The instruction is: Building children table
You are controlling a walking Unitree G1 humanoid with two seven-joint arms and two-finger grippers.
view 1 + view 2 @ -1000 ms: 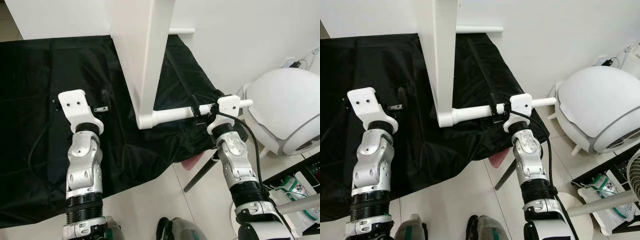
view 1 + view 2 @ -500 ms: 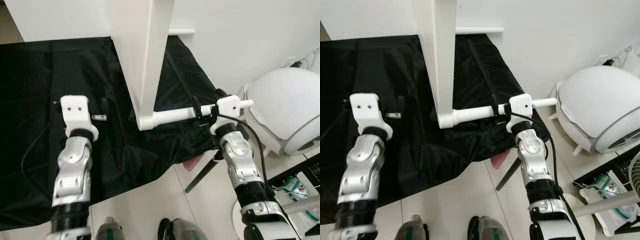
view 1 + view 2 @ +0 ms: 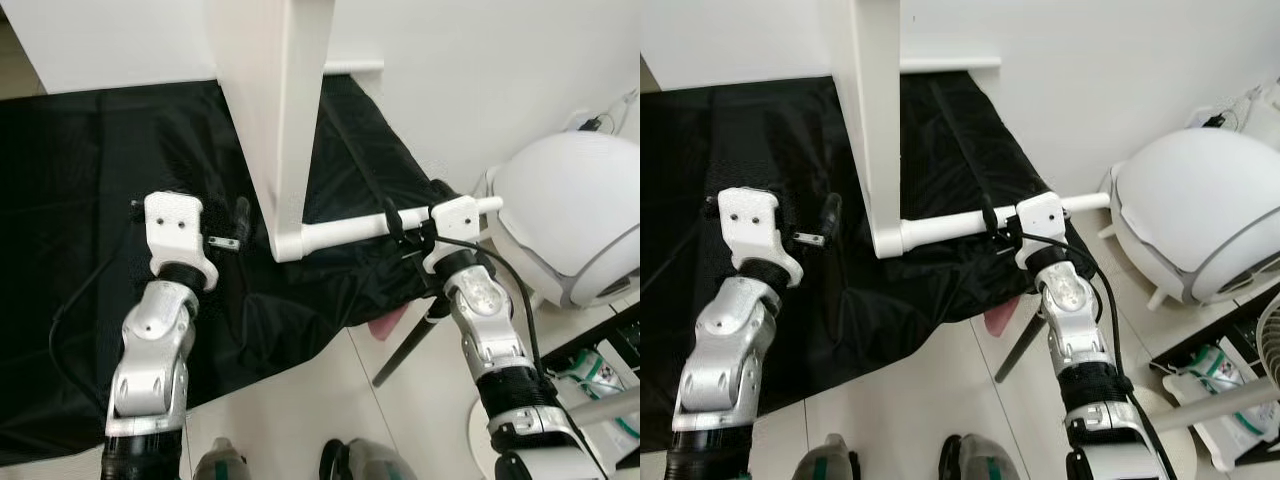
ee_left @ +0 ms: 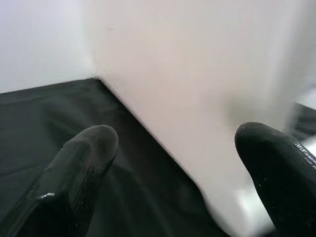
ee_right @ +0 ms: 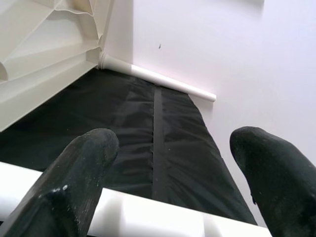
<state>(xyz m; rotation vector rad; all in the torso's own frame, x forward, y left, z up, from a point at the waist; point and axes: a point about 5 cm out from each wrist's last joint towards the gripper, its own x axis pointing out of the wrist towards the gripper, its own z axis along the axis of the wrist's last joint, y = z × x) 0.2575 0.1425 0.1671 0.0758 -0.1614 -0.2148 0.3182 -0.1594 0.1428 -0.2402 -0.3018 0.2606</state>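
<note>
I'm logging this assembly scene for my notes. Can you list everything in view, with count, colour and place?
tabletop: one, white, standing on edge on the cloth, centre.
leg: one, white, level, fixed at the tabletop's lower corner, reaching right.
second leg: one, white, far side, along the wall.
cloth: one, black, spread over a table.
dome: one, white, on the floor at right.
dark rod: one, on the floor tiles by the cloth's edge.
pink thing: one, peeking from under the cloth.
left end effector: black fingers open, beside the tabletop.
right end effector: black fingers open above the leg.
</note>
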